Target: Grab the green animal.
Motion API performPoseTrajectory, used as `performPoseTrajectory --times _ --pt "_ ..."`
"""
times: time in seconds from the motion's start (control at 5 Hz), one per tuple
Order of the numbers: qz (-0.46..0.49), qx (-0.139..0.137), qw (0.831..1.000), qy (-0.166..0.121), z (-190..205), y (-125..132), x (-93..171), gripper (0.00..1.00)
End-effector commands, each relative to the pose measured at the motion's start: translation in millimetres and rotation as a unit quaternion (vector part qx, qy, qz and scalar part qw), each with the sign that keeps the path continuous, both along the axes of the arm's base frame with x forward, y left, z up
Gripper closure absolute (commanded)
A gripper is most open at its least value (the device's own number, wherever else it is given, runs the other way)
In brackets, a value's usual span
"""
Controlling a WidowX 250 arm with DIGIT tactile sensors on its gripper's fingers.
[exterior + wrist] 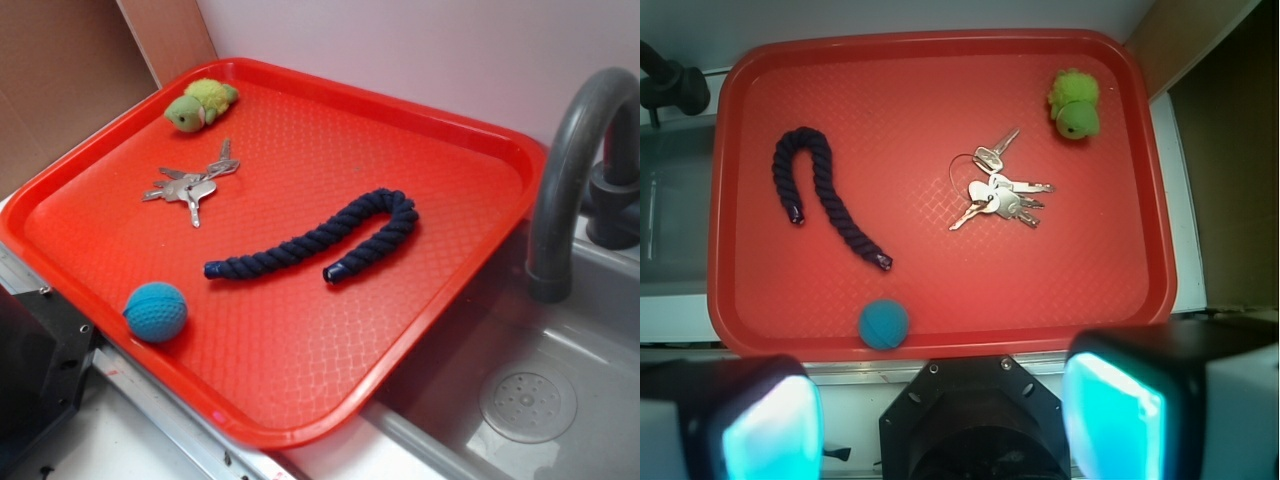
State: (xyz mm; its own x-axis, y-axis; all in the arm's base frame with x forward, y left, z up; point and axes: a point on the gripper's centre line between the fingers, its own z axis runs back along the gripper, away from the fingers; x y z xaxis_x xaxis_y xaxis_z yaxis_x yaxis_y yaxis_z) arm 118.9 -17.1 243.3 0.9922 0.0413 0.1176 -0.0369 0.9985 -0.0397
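The green animal [201, 103] is a small plush turtle with a lime shell and an olive head. It lies in the far left corner of the red tray [470, 260]. In the wrist view it [1074, 104] sits at the top right of the tray [940, 345]. My gripper [940, 425] is open and empty, high above the tray's near edge, far from the turtle. Its two fingers [1115, 420] show at the bottom of the wrist view. The gripper does not show in the exterior view.
A bunch of keys [192, 184] lies near the turtle. A dark blue rope [330, 238] lies mid-tray. A blue knitted ball [156, 311] sits at the tray's near edge. A grey sink [530, 400] with a faucet [575, 150] is on the right.
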Motion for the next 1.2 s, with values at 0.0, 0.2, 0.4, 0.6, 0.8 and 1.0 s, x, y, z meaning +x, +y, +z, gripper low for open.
performPoseTrajectory --times 0.0,0.2,0.4,0.6,0.8,1.0 --pt "0.0 0.0 1.0 0.0 0 0 0 0.0" --pt "0.056 -0.001 0.997 -0.054 -9 21 36 0.0" --pt "0.064 -0.004 0.995 -0.074 -23 41 63 0.0" --pt "0.066 0.008 0.996 -0.066 -44 64 85 0.0" --pt "0.046 0.011 0.997 -0.061 -63 82 103 0.0" --pt "0.038 0.041 0.997 -0.055 -86 104 126 0.0"
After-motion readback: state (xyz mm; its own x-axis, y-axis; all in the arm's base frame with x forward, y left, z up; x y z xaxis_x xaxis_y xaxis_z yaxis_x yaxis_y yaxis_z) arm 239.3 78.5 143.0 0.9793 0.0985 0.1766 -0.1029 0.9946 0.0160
